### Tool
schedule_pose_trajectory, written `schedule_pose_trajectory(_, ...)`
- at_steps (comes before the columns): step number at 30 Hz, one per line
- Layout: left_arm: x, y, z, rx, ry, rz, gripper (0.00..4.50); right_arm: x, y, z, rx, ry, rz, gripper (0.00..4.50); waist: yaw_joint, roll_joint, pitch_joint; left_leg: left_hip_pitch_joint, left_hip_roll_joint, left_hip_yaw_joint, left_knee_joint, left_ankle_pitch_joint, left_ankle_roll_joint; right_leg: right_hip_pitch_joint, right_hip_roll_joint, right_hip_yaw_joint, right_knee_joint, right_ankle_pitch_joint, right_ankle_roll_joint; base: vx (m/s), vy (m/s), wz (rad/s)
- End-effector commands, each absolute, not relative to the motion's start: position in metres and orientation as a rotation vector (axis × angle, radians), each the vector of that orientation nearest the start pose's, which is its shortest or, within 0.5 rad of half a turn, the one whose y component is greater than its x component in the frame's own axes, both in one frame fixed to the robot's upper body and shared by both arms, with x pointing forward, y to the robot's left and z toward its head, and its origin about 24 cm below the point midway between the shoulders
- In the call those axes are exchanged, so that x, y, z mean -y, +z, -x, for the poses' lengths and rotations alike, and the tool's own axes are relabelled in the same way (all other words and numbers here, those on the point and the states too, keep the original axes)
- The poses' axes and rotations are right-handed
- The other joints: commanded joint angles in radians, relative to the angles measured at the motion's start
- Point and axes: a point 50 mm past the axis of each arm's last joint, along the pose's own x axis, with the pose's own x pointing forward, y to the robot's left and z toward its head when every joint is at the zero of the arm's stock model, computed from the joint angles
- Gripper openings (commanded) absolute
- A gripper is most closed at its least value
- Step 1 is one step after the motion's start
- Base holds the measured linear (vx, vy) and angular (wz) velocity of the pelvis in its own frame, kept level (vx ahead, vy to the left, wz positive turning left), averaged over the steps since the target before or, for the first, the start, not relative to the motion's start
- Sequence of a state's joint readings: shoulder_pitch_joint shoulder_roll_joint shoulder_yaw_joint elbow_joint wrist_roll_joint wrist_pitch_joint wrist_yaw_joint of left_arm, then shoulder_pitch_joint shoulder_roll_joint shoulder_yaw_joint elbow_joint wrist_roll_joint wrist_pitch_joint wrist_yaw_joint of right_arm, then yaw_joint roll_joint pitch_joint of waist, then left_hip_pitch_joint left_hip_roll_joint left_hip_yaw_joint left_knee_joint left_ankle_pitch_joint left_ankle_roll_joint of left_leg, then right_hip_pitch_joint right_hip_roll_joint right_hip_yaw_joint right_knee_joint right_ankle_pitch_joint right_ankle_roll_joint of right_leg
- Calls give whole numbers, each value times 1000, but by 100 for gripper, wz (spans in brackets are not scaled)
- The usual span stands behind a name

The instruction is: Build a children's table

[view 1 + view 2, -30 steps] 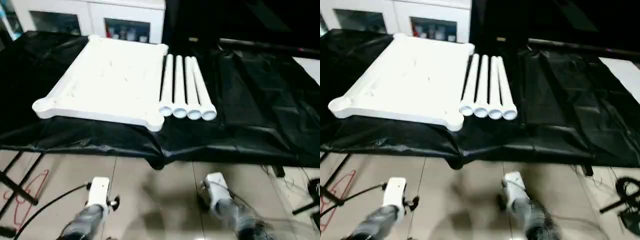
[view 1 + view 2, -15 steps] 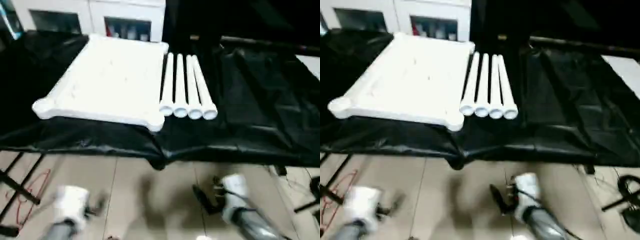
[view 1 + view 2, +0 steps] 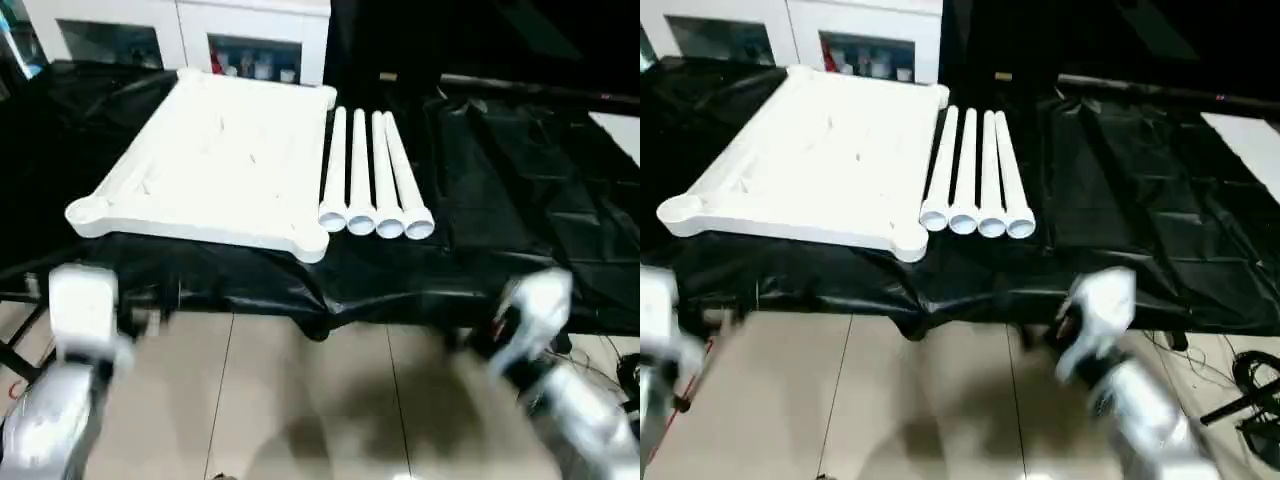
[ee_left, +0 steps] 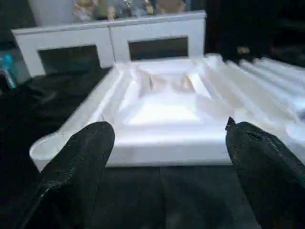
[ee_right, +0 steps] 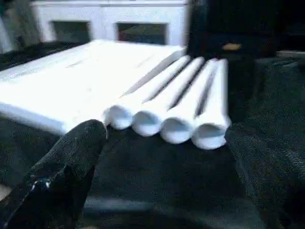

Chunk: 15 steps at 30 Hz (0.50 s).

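The tabletop (image 3: 215, 160) lies ribbed side up on the black-covered table (image 3: 500, 190), its long axis running toward twelve o'clock. Just beside it at three o'clock, four legs (image 3: 372, 180) lie side by side, touching, open ends facing six o'clock. Both arms reach forward at the table's near edge: left gripper (image 4: 167, 143) spread wide, empty, facing the tabletop; right gripper (image 5: 167, 157) likewise wide, empty, facing the legs.

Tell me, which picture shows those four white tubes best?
The left eye view: the four legs lie whole, side by side beside the tabletop. The right eye view matches. The right wrist view shows their open ends close up; the left wrist view, slivers.
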<state>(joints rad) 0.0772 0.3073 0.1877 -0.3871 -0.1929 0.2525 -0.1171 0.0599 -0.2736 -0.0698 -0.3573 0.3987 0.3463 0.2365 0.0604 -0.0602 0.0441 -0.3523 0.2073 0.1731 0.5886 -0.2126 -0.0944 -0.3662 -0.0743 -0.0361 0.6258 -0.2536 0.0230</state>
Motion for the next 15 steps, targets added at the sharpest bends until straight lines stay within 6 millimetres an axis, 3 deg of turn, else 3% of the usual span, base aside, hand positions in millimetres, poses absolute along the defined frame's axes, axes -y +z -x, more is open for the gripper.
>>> schedule_pose_trajectory(1,-217,110,-244,75,14,-124,423,191,85,-248,-47,182,-99,450,-2,17,-40,7,10,-4,-68,-85,-36,22,-30,39,-62,116,-102,0,0,0)
schedule_pose_trajectory(2,-213,108,-249,63,16,-111,423,190,82,-254,-60,148,-95,450,-4,15,-40,7,9,-3,-69,-106,-44,26,-30,38,-63,86,-102,0,0,0)
schedule_pose_trajectory(3,-209,106,-254,59,8,-107,423,189,78,-259,-75,115,-69,450,-4,15,-39,10,12,-3,-74,-181,-48,33,-32,36,-70,-9,-96,0,0,0)
schedule_pose_trajectory(4,-204,102,-257,40,-4,-94,423,187,75,-262,-86,95,-64,450,-4,15,-39,10,12,-3,-74,-181,-48,33,-32,36,-70,-9,-96,0,0,0)
schedule_pose_trajectory(5,-202,99,-258,32,-10,-96,423,186,74,-263,-92,90,-62,450,-4,14,-43,17,8,1,-78,-268,-31,41,-29,33,-82,-132,-95,0,0,0)
schedule_pose_trajectory(6,-198,94,-260,16,-25,-105,423,183,73,-267,-98,83,-45,450,-8,17,-47,21,5,4,-80,-299,-9,52,-20,29,-89,-155,-103,0,0,0)
schedule_pose_trajectory(8,-194,89,-261,6,-36,-117,423,179,73,-269,-97,88,-50,450,-10,17,-51,26,-1,8,-83,-304,29,69,-13,22,-96,-149,-128,0,0,0)
schedule_pose_trajectory(9,-191,88,-262,4,-44,-124,423,175,74,-271,-93,93,-61,450,-11,17,-50,31,2,8,-87,-284,51,74,-14,20,-98,-126,-145,0,0,0)
schedule_pose_trajectory(10,-191,88,-262,4,-44,-124,423,175,74,-271,-93,93,-61,450,-11,17,-50,31,2,8,-87,-284,51,74,-14,20,-98,-126,-145,66,4,1)
schedule_pose_trajectory(11,-189,88,-263,6,-48,-122,423,172,74,-272,-91,103,-67,450,-11,19,-50,35,2,9,-91,-262,72,88,-14,19,-102,-116,-165,82,-4,1)
schedule_pose_trajectory(12,-187,88,-264,9,-49,-132,423,170,72,-273,-92,111,-58,450,-9,7,-54,36,-4,13,-86,-233,83,102,-10,23,-102,-86,-171,82,-4,1)
schedule_pose_trajectory(14,-186,89,-264,12,-48,-140,423,169,71,-273,-93,115,-47,450,-4,14,-55,32,-11,13,-85,-190,92,113,-5,27,-97,-23,-173,82,-1,3)
schedule_pose_trajectory(15,-187,90,-265,19,-39,-148,423,168,70,-275,-97,117,-40,450,1,-1,-54,32,-15,14,-80,-166,102,126,0,28,-97,-5,-169,81,-1,4)
